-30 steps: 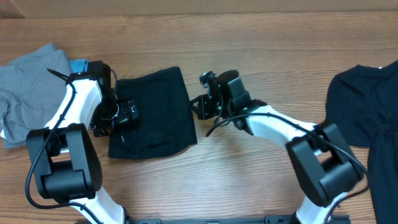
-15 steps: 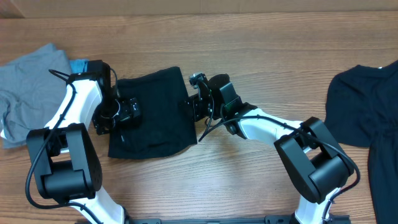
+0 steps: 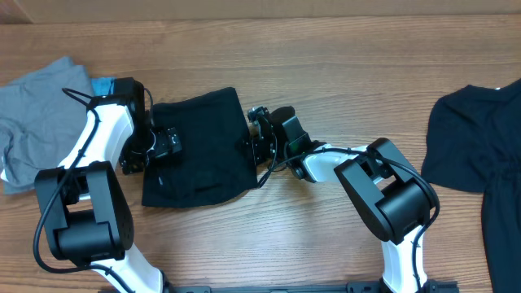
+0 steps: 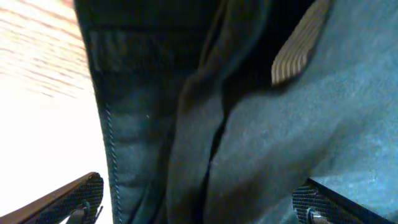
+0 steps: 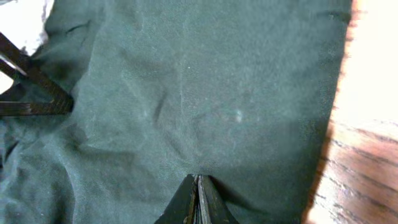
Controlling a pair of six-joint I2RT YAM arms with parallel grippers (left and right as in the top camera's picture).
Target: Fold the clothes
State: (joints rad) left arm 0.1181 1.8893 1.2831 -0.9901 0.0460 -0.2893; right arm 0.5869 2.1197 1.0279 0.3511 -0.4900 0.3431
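Note:
A folded black garment (image 3: 203, 159) lies on the wooden table left of centre. My left gripper (image 3: 165, 145) stands at its left edge with jaws wide open. In the left wrist view both fingers (image 4: 79, 196) straddle the dark layered fabric (image 4: 249, 143), and nothing is pinched. My right gripper (image 3: 253, 143) is at the garment's right edge, shut. In the right wrist view its closed tips (image 5: 198, 182) rest on the flat black cloth (image 5: 205, 87), with no fabric visibly caught between them.
A grey garment (image 3: 37, 114) and a light-blue piece (image 3: 102, 84) lie at the far left. Another black garment (image 3: 476, 138) spreads over the right edge of the table. Bare wood (image 3: 326, 57) runs along the back.
My right arm has come down, bringing its shut tips onto the garment's right edge. The left gripper has stayed open and nearly still.

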